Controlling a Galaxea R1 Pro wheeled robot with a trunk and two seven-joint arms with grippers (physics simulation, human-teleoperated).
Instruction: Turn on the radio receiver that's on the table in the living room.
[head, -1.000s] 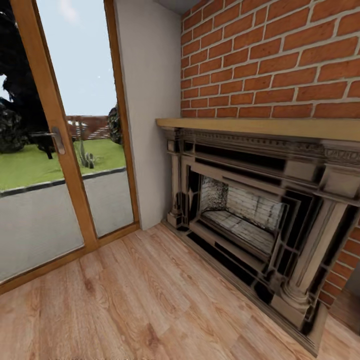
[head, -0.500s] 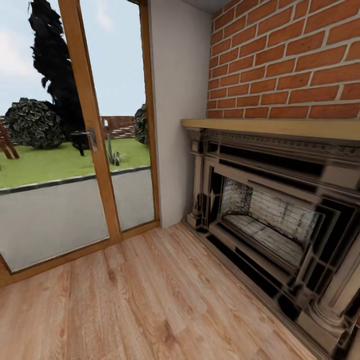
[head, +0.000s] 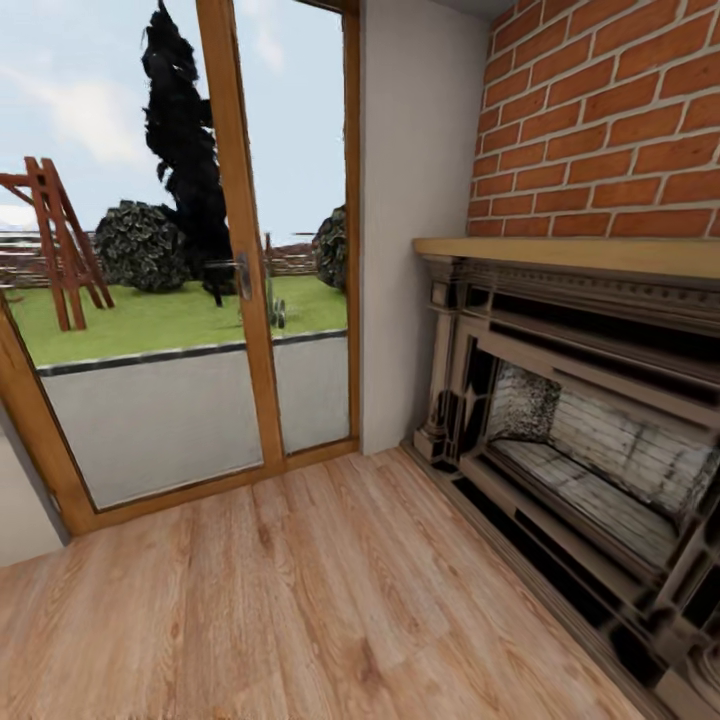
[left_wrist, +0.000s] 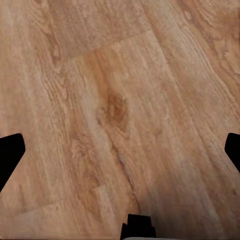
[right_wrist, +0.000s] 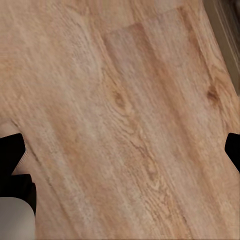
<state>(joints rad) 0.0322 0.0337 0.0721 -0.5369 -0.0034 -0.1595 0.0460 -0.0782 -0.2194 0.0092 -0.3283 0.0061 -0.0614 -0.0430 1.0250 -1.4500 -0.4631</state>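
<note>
The radio receiver and the table are out of view. The head view looks at a corner of a room with a light wood plank floor. In the left wrist view my left gripper hangs open over bare planks, its dark fingertips far apart at the picture's edges. My right gripper is open too, above the same kind of floor, with nothing between its fingertips.
A dark carved fireplace with a wooden mantel stands against a red brick wall on the right. A wood-framed glass door opens onto a garden on the left. A beige wall section separates them.
The whole head view has swung to the left: the fireplace has slid toward the right edge and more of the glass door and garden shows. That is camera motion.
</note>
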